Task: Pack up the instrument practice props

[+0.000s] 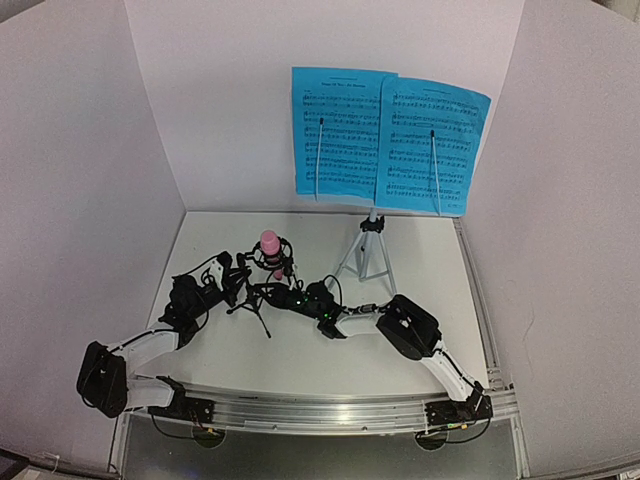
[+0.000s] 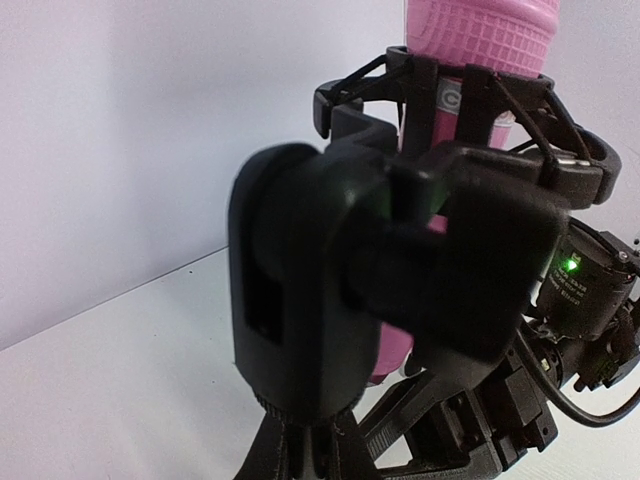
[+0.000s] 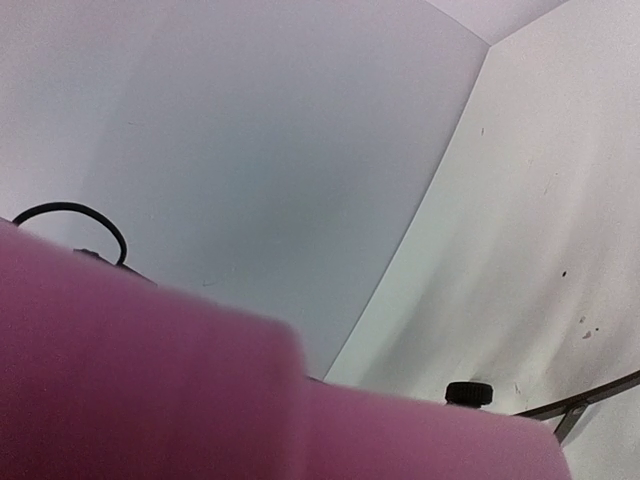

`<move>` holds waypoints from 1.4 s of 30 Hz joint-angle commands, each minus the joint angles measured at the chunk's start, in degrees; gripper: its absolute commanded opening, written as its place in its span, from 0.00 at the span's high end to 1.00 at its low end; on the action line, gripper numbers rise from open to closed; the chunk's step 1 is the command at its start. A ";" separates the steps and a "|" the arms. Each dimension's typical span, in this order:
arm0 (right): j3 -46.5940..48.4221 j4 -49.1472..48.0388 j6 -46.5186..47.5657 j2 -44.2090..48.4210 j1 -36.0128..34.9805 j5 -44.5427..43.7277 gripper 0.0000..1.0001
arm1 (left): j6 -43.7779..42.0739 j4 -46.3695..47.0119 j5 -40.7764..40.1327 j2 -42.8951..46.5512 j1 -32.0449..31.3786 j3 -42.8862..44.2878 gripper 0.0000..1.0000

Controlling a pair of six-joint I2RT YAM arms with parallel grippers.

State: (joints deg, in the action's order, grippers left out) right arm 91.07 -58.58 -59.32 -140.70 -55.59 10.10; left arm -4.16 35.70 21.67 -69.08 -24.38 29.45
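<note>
Step in hand: likely freeing the pink stick microphone (image 1: 269, 243) from the small black tripod mic stand (image 1: 258, 305); nothing looks packed yet.
Left gripper (image 1: 230, 272): closed, hard against the stand's left side; whether it pinches any part of it I cannot tell.
Right gripper (image 1: 270, 293): low at the stand's right side. Blurred pink fills the lower part of its camera view and the fingers are unseen, so open or gripping cannot be told.
Microphone: upright in the ring mount (image 2: 560, 150), between both grippers, directly ahead of the left one.
Next move: probably a firm hold on the pink barrel and a straight lift out of the ring, with the stand braced.
Materials: gridded, rubbery-looking pink head; matte black plastic mount with thin elastic cords (image 2: 520, 110).
Further off: blue sheet-music pages (image 1: 390, 135) on the music stand (image 1: 368, 255), well beyond both grippers, silver legs splayed.
</note>
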 commanded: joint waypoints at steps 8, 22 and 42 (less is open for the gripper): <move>-0.15 1.46 0.22 -1.17 0.48 2.23 0.95 | -0.14 -1.68 -0.22 0.10 -0.58 0.81 1.00; -3.63 5.15 32.84 3.96 -0.58 5.47 1.00 | 0.57 -13.84 -0.61 1.83 -0.61 4.53 1.00; -6.73 12.95 69.92 6.58 -0.11 11.69 1.00 | 1.49 -23.09 1.03 1.83 0.12 8.18 1.00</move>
State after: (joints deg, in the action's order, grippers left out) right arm 85.65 -55.12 0.74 -135.41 -55.43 16.59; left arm -3.58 17.86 22.54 -67.07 -25.30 36.01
